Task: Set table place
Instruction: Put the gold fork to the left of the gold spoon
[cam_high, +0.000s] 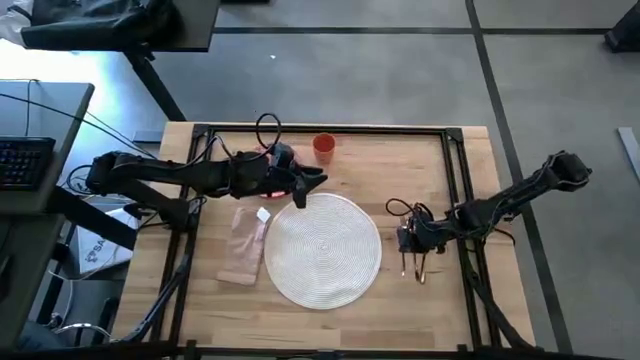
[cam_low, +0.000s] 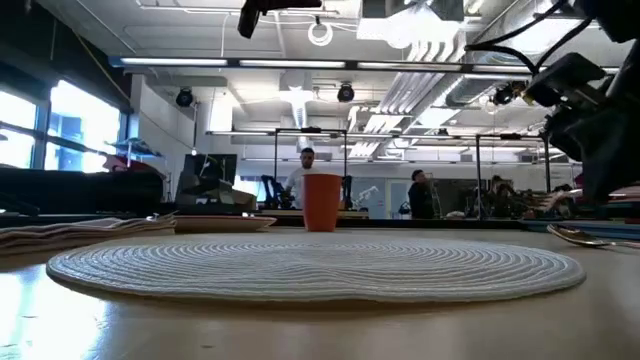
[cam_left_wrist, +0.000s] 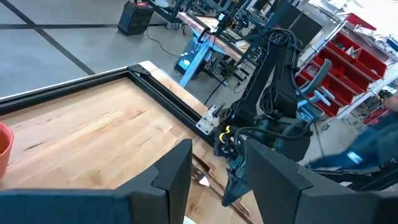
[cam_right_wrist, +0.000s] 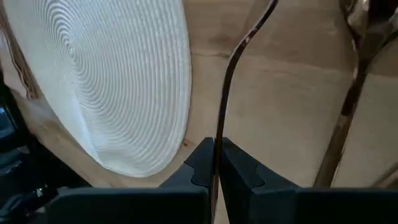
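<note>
The round white woven placemat (cam_high: 325, 250) lies in the middle of the table (cam_high: 470, 320). A beige napkin (cam_high: 243, 245) lies flat to its left. The orange cup (cam_high: 324, 146) stands upright at the far edge. In the low view the plate (cam_low: 225, 223) sits left of the cup (cam_low: 321, 203). My left gripper (cam_high: 308, 185) hovers open over the placemat's far-left rim, nothing between its fingers (cam_left_wrist: 180, 177). My right gripper (cam_high: 410, 248), right of the placemat, is shut on a copper cutlery piece (cam_right_wrist: 233, 68). A second copper piece (cam_right_wrist: 354, 93) lies on the wood beside it. My right gripper pinches the thin copper handle (cam_right_wrist: 216, 146) of one cutlery piece between its two fingers. The piece runs out ahead of the fingertips, along the fingers, above the wood right of the placemat. Whether its far end rests on the table, I cannot tell.
Black frame rails (cam_high: 460, 190) run along the table's edges, and cables lie near both arms. A grey desk with a keyboard (cam_high: 25, 160) stands beyond the left edge. Bare wood shows on the near side and between placemat and right rail.
</note>
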